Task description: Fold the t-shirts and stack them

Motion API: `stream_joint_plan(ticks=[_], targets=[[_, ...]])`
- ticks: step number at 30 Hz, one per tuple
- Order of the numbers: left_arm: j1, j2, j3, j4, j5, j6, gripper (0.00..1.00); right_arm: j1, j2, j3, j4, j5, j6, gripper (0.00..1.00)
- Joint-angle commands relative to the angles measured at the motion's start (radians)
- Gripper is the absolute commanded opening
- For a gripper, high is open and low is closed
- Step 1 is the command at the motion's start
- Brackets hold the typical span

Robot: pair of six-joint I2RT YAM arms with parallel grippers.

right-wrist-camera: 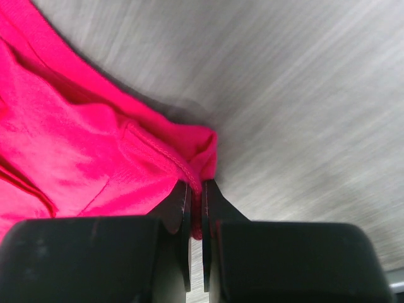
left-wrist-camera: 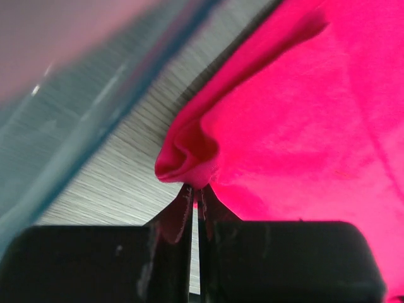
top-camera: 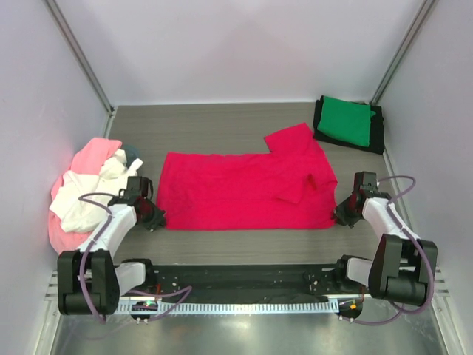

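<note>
The crimson t-shirt (top-camera: pixel 244 188) lies spread flat across the middle of the counter (top-camera: pixel 222 122), its length running from 9 o'clock to 3 o'clock. One sleeve sticks out toward 12 o'clock at the right end. The other sleeve is folded in over the body, just below it.

My left hand (top-camera: pixel 157 220) is down at the shirt's 7 o'clock corner. Its jaws are pressed together on a small bunch of the red cloth, and in my left wrist view the fabric puckers into a rolled lip right above the fingertips. My right hand (top-camera: pixel 341 218) sits at the 5 o'clock corner, likewise clamped on the hem. In the right wrist view a stitched edge runs straight into the closed jaws. Both hands are low on the counter, and the near edge of the shirt stretches between them.

Off at 9 o'clock there is a loose heap. In it a white t-shirt (top-camera: pixel 81 196) lies crumpled over a light pink t-shirt (top-camera: pixel 92 154), and a bit of a greyish-teal plastic tub (top-camera: pixel 133 154) peeks out on the heap's 2 o'clock side. Far back at 1 o'clock, a folded green t-shirt (top-camera: pixel 346 120) rests on top of a black t-shirt (top-camera: pixel 378 133), well apart from the crimson one.
</note>
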Motion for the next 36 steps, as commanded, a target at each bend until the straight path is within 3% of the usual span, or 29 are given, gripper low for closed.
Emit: stream_joint_plan(ticks=[1,4,5,6,7,8,9,10,15,19,21,22,23,25,29,34,36], targets=[[0.004,-0.082,-0.004,0.025,0.051,-0.036,0.04,-0.032,-0.081,-0.038,-0.013,0.018,0.074,0.01],[0.001,-0.149,-0.024,0.013,0.076,-0.056,0.11,-0.045,-0.153,-0.061,-0.050,0.039,0.099,0.02],[0.001,-0.168,-0.024,0.004,0.084,-0.059,0.15,-0.045,-0.196,-0.066,-0.062,0.038,0.105,0.11],[0.001,-0.184,-0.024,-0.004,0.094,-0.065,0.22,-0.046,-0.216,-0.072,-0.069,0.036,0.111,0.17],[0.001,-0.217,-0.016,-0.010,0.108,-0.071,0.38,-0.046,-0.239,-0.075,-0.072,0.030,0.114,0.22],[0.001,-0.234,-0.005,-0.017,0.125,-0.070,0.45,-0.045,-0.257,-0.075,-0.073,0.024,0.117,0.44],[0.002,-0.249,0.007,-0.051,0.128,-0.070,0.56,-0.045,-0.289,-0.073,-0.079,0.021,0.122,0.83],[0.002,-0.267,0.054,-0.071,0.125,-0.067,0.61,-0.045,-0.300,-0.058,-0.081,0.018,0.121,0.91],[0.001,-0.298,0.263,-0.157,0.099,0.109,0.87,-0.032,-0.322,0.041,-0.011,-0.108,0.027,0.93],[0.001,-0.248,0.386,-0.220,0.029,0.255,0.88,0.110,-0.174,0.301,0.008,-0.048,-0.060,0.92],[0.001,-0.231,0.401,-0.208,0.004,0.303,0.88,0.188,-0.004,0.428,-0.006,0.058,-0.103,0.92],[0.001,-0.226,0.401,-0.200,-0.025,0.314,0.88,0.231,0.059,0.566,-0.013,0.080,-0.150,0.92],[0.001,-0.223,0.397,-0.183,-0.036,0.324,0.88,0.271,0.206,0.645,-0.029,0.091,-0.171,0.92],[0.001,-0.211,0.374,-0.165,-0.057,0.340,0.87,0.282,0.343,0.882,-0.101,0.073,-0.209,0.93],[0.001,-0.197,0.361,-0.145,-0.042,0.344,0.86,0.285,0.636,1.204,-0.104,0.058,-0.252,0.92],[0.007,-0.195,0.352,-0.134,-0.040,0.349,0.86,0.294,1.041,1.702,-0.180,0.120,-0.307,0.89],[0.010,-0.194,0.348,-0.131,-0.042,0.344,0.86,0.305,1.138,1.805,-0.184,0.153,-0.359,0.89]])
